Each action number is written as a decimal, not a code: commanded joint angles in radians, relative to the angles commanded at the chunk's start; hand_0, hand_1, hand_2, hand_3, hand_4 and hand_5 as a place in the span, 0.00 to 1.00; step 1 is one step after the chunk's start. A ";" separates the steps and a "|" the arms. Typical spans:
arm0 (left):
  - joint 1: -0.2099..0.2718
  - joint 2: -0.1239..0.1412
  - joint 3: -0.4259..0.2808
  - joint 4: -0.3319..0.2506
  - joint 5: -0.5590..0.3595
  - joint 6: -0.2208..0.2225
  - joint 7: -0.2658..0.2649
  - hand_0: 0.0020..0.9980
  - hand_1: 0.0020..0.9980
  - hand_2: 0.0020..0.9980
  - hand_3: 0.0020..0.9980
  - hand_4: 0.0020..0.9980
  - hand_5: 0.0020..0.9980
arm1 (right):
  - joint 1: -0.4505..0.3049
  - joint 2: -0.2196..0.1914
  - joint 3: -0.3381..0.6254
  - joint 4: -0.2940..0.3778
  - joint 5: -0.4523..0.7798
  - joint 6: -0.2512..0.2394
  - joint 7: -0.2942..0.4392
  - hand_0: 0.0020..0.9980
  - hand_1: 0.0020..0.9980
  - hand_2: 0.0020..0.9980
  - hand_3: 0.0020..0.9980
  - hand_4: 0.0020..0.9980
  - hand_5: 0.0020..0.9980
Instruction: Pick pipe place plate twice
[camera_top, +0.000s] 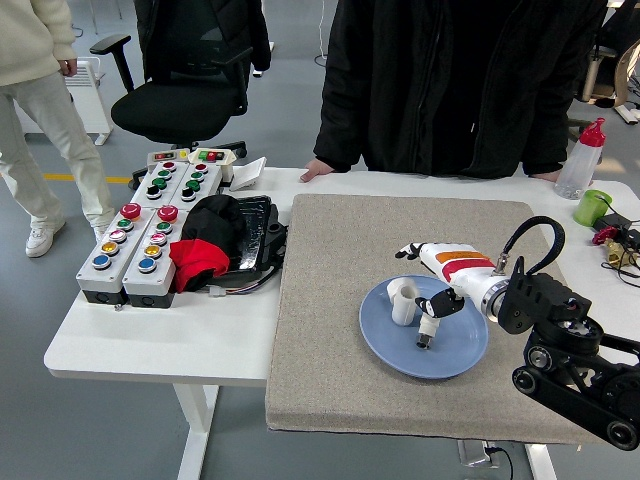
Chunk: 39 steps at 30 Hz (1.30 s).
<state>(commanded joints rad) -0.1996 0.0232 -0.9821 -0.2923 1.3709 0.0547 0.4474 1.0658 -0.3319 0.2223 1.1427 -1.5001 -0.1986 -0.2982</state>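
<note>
A blue plate (460, 350) lies on the grey mat (330, 330). Two white pipe pieces are on it: a short wide one (403, 301) stands upright at the plate's left side, and a smaller elbow piece (429, 326) lies near the middle. My right hand (425, 278) reaches in from the right and hovers over the plate, just right of and above the wide pipe. Its fingers (408, 250) are spread and I see nothing held in them; the dark thumb (441, 304) sits over the elbow piece. The left arm is out of view.
A person in a black jacket stands at the far side with one hand (318, 170) resting on the table edge. Four button boxes (140, 235) and a black tray with red and black cloth (215, 240) sit left. A bottle (579, 160) and green cup (591, 206) stand far right.
</note>
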 joint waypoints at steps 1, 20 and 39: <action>0.000 0.000 0.000 0.000 0.000 0.000 0.000 0.68 0.69 0.72 0.66 0.52 1.00 | -0.001 -0.001 0.002 0.002 0.001 0.004 -0.001 0.88 0.83 0.96 0.92 0.73 0.31; 0.012 -0.001 -0.017 0.000 0.016 0.001 0.002 0.68 0.69 0.72 0.65 0.52 1.00 | -0.125 -0.092 0.271 0.129 0.188 -0.027 0.017 0.92 0.86 1.00 0.97 0.76 0.34; 0.012 -0.006 -0.023 0.003 0.021 0.003 0.000 0.68 0.69 0.71 0.65 0.51 1.00 | -0.400 -0.123 0.668 0.252 0.774 -0.080 0.206 0.77 0.73 0.74 0.77 0.69 0.41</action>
<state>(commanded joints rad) -0.1874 0.0173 -1.0056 -0.2896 1.3915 0.0573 0.4476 0.6654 -0.4553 0.8902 1.3946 -0.7265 -0.2785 -0.0921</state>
